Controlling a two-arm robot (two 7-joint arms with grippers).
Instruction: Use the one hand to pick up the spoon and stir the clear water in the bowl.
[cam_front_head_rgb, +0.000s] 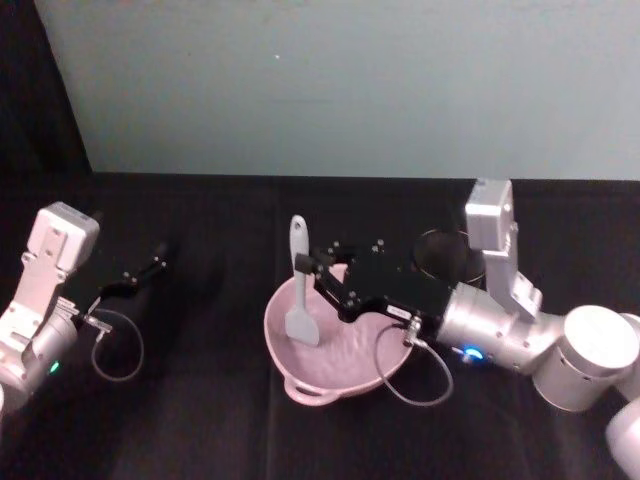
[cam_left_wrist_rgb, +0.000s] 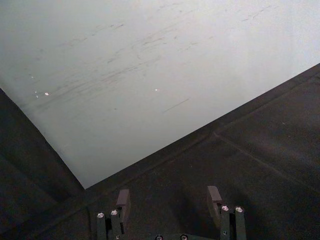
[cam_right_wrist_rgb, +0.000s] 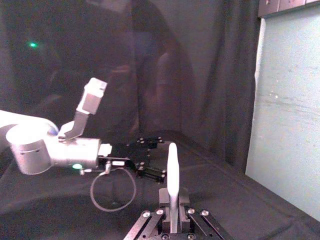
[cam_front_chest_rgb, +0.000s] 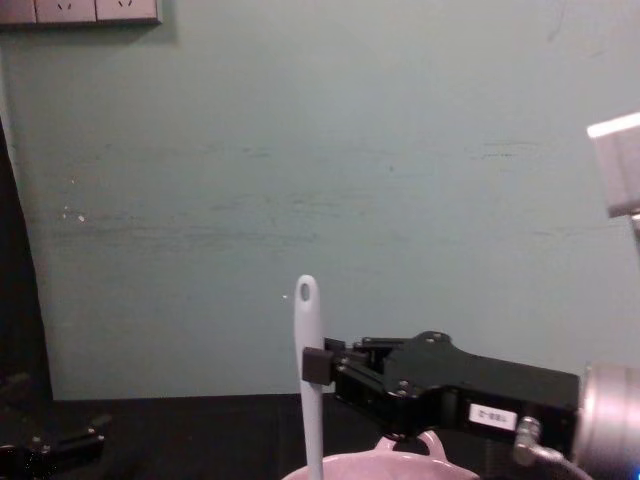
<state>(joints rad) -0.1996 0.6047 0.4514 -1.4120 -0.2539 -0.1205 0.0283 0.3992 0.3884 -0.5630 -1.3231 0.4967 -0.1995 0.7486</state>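
Observation:
The white spoon (cam_front_head_rgb: 300, 290) stands nearly upright, its flat head down inside the pale pink bowl (cam_front_head_rgb: 272, 325) and its holed end up. My right gripper (cam_front_head_rgb: 309, 271) reaches in from the right over the bowl and is shut on the spoon's handle. From the chest view the spoon (cam_front_chest_rgb: 308, 380) rises out of the bowl (cam_front_chest_rgb: 390, 468), pinched by the right gripper (cam_front_chest_rgb: 318, 365). The right wrist view has the spoon (cam_right_wrist_rgb: 173, 172) sticking up between the right gripper's fingers (cam_right_wrist_rgb: 163, 216). My left gripper (cam_front_head_rgb: 150, 270) is parked at the far left, open and holding nothing (cam_left_wrist_rgb: 169, 199).
A black wire-mesh cup (cam_front_head_rgb: 440, 245) stands just behind the right gripper. The bowl's loop handle (cam_front_head_rgb: 310, 392) faces the table's front. A grey cable loop (cam_front_head_rgb: 118, 350) hangs from the left wrist. The pale wall (cam_front_chest_rgb: 330, 180) closes off the back of the black table.

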